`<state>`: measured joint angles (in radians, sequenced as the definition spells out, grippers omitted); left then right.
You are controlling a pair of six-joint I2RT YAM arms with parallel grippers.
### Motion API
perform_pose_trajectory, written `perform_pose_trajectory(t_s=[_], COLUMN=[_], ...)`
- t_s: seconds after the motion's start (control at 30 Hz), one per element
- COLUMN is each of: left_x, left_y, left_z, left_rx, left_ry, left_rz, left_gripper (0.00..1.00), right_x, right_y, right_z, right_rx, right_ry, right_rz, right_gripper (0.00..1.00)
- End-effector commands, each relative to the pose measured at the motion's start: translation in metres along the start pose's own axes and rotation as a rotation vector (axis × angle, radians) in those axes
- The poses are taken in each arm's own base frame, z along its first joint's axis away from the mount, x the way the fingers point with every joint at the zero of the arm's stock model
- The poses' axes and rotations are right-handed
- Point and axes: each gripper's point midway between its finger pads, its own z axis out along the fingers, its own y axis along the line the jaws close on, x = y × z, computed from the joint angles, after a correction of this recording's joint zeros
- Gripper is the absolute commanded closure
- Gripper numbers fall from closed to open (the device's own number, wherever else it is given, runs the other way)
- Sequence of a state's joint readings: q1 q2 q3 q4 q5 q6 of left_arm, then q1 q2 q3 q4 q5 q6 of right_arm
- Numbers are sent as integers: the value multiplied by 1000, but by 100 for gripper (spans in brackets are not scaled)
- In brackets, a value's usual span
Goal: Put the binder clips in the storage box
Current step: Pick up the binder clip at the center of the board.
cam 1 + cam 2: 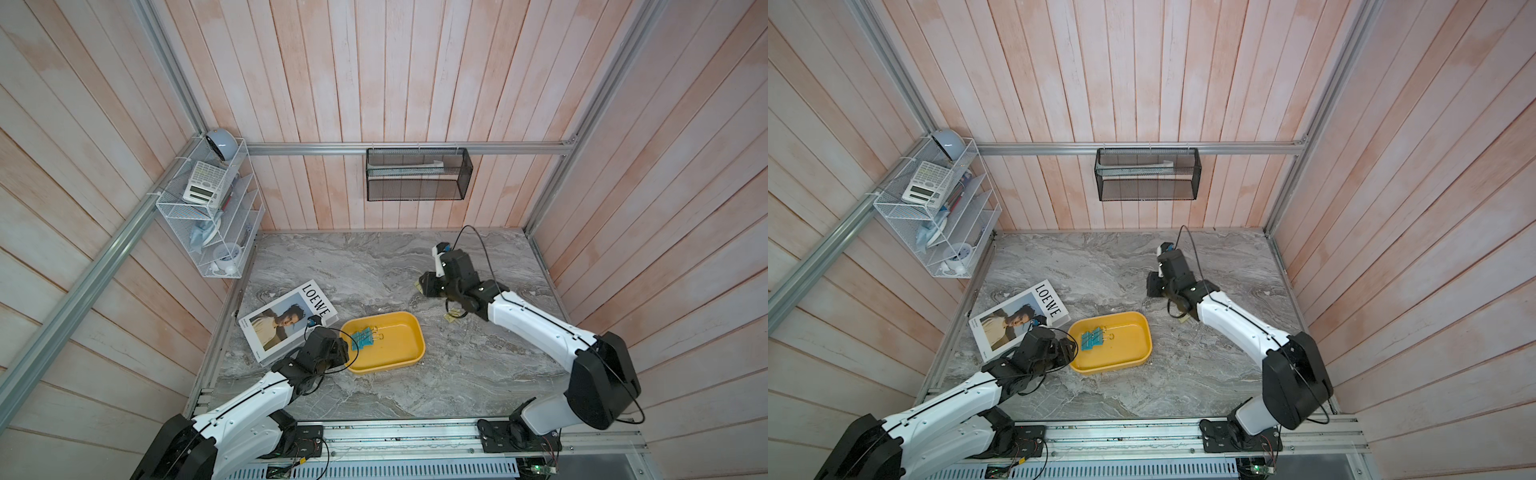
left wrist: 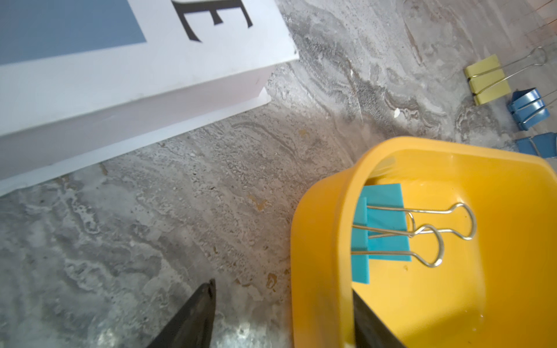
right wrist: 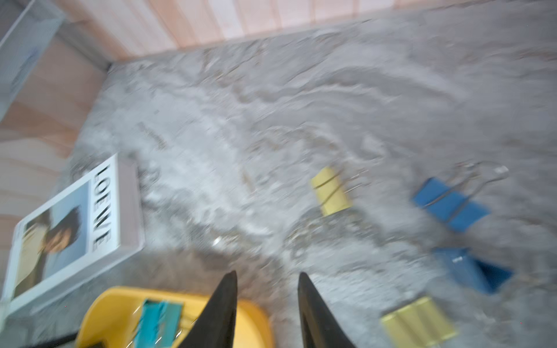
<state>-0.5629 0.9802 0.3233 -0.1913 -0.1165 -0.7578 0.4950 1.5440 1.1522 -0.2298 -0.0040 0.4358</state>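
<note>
Now loose binder clips [image 3: 331, 191] lie right of storage box [image 1: 395, 345], beside right gripper [image 3: 266, 274]: narrow gap, empty; left gripper [image 2: 283, 289] wide.

Motion blur across the right wrist view; yellow clip [image 2: 538, 145] partly off-frame.

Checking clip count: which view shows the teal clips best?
Left wrist: the teal clips lie sharp and close in the tray, handles clear. Both top views show them small; right wrist shows them blurred.
</note>
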Motion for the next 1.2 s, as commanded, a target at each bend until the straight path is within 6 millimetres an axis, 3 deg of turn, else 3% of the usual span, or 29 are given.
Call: perform_pose_trajectory(t_s=[0.0, 0.07, 0.2, 0.37, 0.77, 1.03, 1.17], left_x=[-5, -7, -8, -6, -4, -4, -3], left_y=[0, -1, -3, -3, -3, 0, -2], left_z=[-4, -6, -7, -5, -1, -1, -2], left_rx=[6, 14, 21, 18, 18, 8, 14], left_ry=[-28, -35, -32, -24, -16, -16, -14], left_rz=[18, 21, 26, 27, 24, 29, 32], left_gripper=[33, 33, 32, 32, 32, 32, 32], right_x=[10, 3, 9, 15, 25, 31, 21], right_y=[-30, -38, -46, -41, -42, -48, -46], right_z=[30, 48, 84, 106, 129, 135, 122], right_rx=[-129, -188, -225, -310, -346, -323, -313], right_ry=[179, 199, 255, 281, 300, 311, 282], right_rz=[-10, 38, 38, 72, 99, 115, 115], right_gripper=[63, 63, 63, 63, 65, 99, 100])
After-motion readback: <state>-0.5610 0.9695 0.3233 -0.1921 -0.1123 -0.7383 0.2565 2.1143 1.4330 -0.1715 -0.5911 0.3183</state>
